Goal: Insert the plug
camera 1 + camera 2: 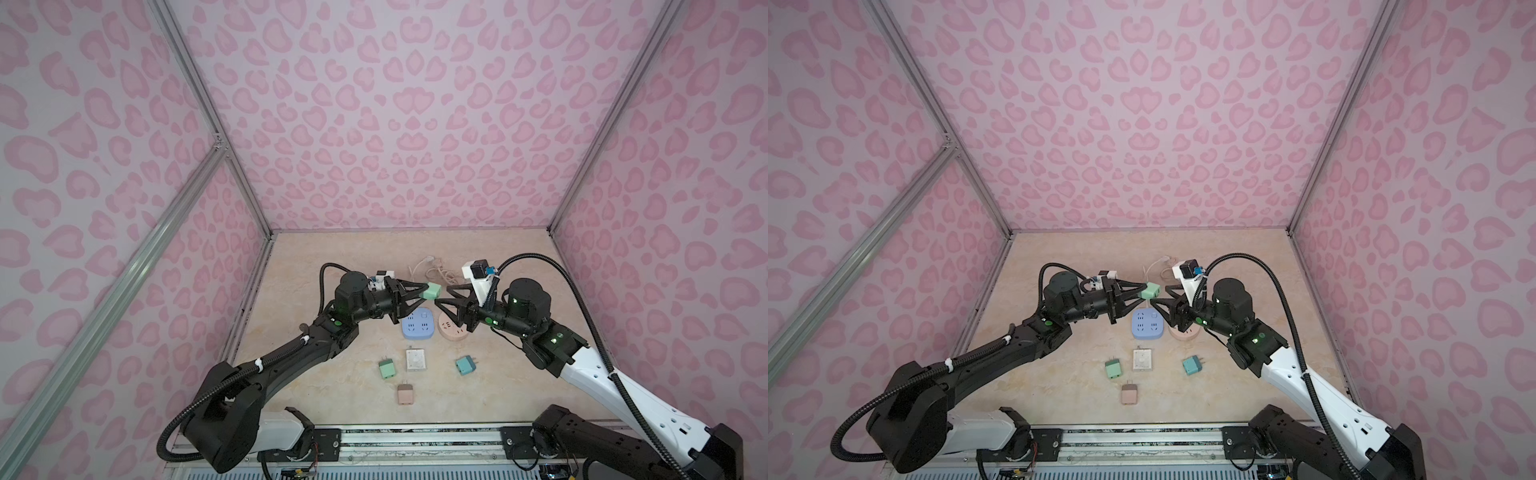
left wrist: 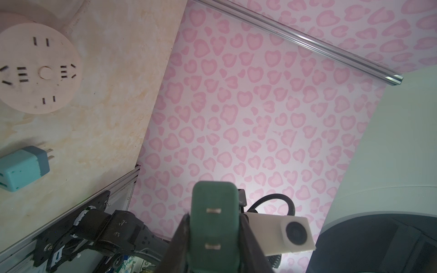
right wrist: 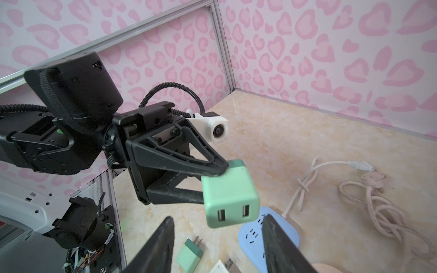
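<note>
Handover, by the look of it. Pinching mint plug (image 1: pixel 431 291) in left hand (image 1: pixel 423 291), mid-air, roughly above blue socket strip (image 1: pixel 419 327) and clear of worktop (image 1: pixel 374 249). Prongs (image 2: pixel 213 210) facing back toward left wrist, USB end toward right hand (image 1: pixel 444 296). Right hand spread, fingers (image 3: pixel 153 250) flanking USB end, no contact visible yet. Probable next needs: close right on plug body, release left, turn prongs down onto strip. Risks from here: closing off-centre on a rounded corner and squirting plug out; releasing left before right grip seats, dropping plug onto strip or onto round pink socket (image 1: pixel 446 332) just beside it; clamping too near USB face, leaving little purchase and letting plug twist during push-in; clashing fingertips, given tight spacing of both hands. With a skewed grip, also risk of prongs meeting slots at an angle and shoving strip across worktop, no hold-down visible. Cords (image 1: pixel 436 272) behind, possibly near enough to snag on a right-arm swing. Green plug (image 1: pixel 386 368), teal plug (image 1: pixel 465 365), pink plug (image 1: pixel 404 394) and white square block (image 1: pixel 416 359) lying nearer robot base, apart from the action, low concern.
</note>
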Motion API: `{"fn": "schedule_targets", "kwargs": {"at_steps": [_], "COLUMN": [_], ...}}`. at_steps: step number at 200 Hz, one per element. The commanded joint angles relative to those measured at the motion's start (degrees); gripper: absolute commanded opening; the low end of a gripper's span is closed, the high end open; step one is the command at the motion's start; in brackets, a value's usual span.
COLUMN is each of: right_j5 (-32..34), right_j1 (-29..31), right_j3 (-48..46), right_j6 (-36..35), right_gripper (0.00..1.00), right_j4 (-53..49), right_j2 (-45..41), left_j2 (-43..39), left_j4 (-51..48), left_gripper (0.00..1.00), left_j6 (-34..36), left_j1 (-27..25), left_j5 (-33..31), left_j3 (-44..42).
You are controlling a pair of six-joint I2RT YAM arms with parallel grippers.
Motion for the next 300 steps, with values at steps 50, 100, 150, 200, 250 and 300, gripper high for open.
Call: {"fn": "schedule_targets", "kwargs": {"at_steps": [50, 100, 150, 200, 250, 300], "right_j5": [0.1, -0.47, -2.71, -4.3, -1.5, 13.39], "right_j1": [0.0, -0.09, -0.09, -0.09, -0.1, -0.09], "right_j3": [0.02, 1.63, 3.32, 4.17, 6.02, 19.62], "right_j6": [0.07, 0.8, 1.67, 2.67, 5.94, 13.74], "right_gripper": [0.53, 0.48, 0.33, 0.0, 0.0, 0.0], "right_j4": [3.37, 4.76, 4.56, 4.88, -1.24, -30.4], "right_j2": [2.11, 4.08, 6.06, 6.56, 6.61, 12.97], "left_j2": [-0.31, -0.86, -1.23, -1.36, -4.95, -11.6], "left_j4": [3.37, 5.08, 6.91, 6.99, -8.58, -69.21], "left_gripper": [0.03, 0.03, 0.03, 0.04, 0.66, 0.72], "left_j6": [0.99, 0.57, 0.38, 1.1, 11.53, 49.86], "left_j1": [-0.73, -1.02, -0.97, -1.01, 0.28, 3.04], "left_j5": [1.34, 1.98, 2.6, 3.85, 3.1, -22.43], "left_j3": [1.92, 1.12, 0.65, 0.97, 1.99, 18.44]}}
